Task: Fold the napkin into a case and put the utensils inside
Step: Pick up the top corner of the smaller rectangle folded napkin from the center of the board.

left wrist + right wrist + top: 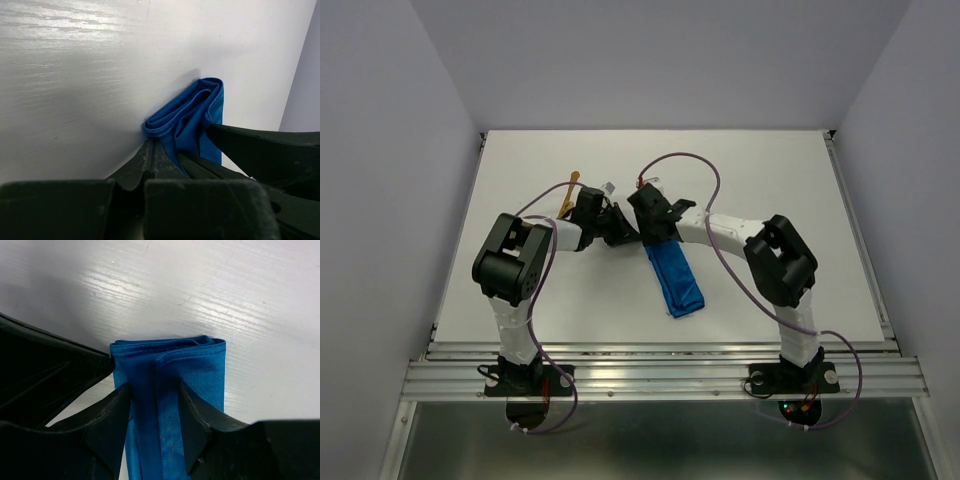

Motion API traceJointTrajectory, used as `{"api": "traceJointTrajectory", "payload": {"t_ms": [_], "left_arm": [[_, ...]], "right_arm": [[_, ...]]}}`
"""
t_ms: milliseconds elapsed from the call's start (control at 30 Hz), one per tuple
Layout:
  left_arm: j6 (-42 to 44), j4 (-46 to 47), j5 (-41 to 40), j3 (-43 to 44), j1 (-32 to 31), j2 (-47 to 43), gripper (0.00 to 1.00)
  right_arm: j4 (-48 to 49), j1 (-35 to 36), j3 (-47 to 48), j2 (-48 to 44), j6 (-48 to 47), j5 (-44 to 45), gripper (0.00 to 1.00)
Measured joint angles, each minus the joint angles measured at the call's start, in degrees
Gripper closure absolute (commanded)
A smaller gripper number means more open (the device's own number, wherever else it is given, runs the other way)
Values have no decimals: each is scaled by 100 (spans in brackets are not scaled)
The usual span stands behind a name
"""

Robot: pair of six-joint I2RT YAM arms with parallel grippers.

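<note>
Both arms are reaching in over the white table [770, 170] and meeting at the far end of the napkin [678, 280], which is lying folded into a narrow blue strip near the middle of the table, running from the grippers back toward the right arm's base. The left arm is rising from its base, bending at the elbow and stretching rightward. The left gripper [150, 155] is sitting low with its fingers pressed fully together, their tips against the corner of the cloth's end; whether a layer is caught between them cannot be told. The right arm is bending at a raised elbow and reaching leftward, its purple cable [690, 157] looping above it. The right gripper [154, 390] is coming down over the same end of the napkin, fingers about half spread and standing astride a raised lengthwise fold, one fingertip [117, 405] on each side of it. One golden utensil [570, 192] is lying on the table just beyond the left gripper, partly hidden by it and apart from the cloth. The two grippers are crowding each other, nearly touching.
</note>
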Motion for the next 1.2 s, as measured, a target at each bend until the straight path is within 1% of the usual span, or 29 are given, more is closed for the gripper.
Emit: {"api": "traceJointTrajectory", "payload": {"t_ms": [133,167,200,233,300,367,500,633,867,1033,1200], "left_arm": [[0,0,7,0,0,0,100],[0,2,11,0,0,0,100],[0,2,13,0,0,0,100],[0,2,15,0,0,0,100],[0,2,15,0,0,0,100],[0,2,17,0,0,0,100],[-2,2,20,0,0,0,100],[-2,4,22,0,0,0,100],[-4,26,39,0,0,0,100],[-7,37,42,0,0,0,100],[-15,39,42,0,-2,0,100]], "right_arm": [[4,0,42,44,-2,4,52],[4,0,42,44,-2,-4,50],[17,0,42,42,7,-22,43],[20,0,42,42,13,-28,40],[39,0,39,31,55,-50,39],[85,0,24,-15,116,-63,41],[210,0,-39,-205,343,87,51],[271,0,-37,-229,511,258,57],[170,-2,131,-149,741,485,60],[133,-2,219,-11,802,544,66],[81,-2,219,149,822,564,68]]}}
